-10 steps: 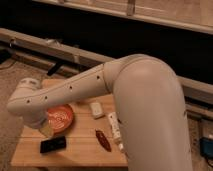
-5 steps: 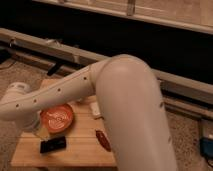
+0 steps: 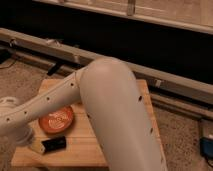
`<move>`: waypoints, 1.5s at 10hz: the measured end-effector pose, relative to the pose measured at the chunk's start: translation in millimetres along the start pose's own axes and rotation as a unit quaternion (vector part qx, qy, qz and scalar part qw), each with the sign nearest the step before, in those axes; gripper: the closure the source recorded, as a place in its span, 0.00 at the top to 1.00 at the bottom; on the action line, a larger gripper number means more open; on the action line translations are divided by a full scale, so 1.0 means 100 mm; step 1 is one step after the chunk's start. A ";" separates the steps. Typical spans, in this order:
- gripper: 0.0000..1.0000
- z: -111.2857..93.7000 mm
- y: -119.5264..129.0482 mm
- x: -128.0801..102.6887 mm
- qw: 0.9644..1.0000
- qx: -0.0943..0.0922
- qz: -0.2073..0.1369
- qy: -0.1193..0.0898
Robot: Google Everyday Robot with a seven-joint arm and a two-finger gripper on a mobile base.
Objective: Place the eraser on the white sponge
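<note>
Pincer (image 3: 33,146) hovers above the front-left edge of the wooden table (image 3: 82,149), jaws spread wide with nothing between them. Just to its right the black eraser (image 3: 54,144) lies flat on the wood; touching the pincer or not, I can't tell. Orange bowl (image 3: 56,120) stands just behind the eraser. That big white arm (image 3: 112,110) sweeps across the middle of the table and hides the white sponge from me.
</note>
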State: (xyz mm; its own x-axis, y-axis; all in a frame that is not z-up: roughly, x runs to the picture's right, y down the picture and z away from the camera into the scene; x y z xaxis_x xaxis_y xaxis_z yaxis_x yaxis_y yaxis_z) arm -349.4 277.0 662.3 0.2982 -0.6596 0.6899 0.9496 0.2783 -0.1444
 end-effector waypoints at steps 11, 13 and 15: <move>0.75 0.68 0.32 -0.02 0.996 -0.027 0.060 -0.057; 0.75 0.72 0.33 0.08 0.996 -0.027 0.071 -0.056; 0.75 0.76 0.33 0.21 0.995 -0.026 0.085 -0.051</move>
State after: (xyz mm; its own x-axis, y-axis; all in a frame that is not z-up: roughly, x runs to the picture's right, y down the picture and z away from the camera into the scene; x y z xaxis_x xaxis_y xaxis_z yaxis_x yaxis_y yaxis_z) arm -319.5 324.9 725.8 0.4452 -0.5311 0.7209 0.8911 0.3415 -0.2988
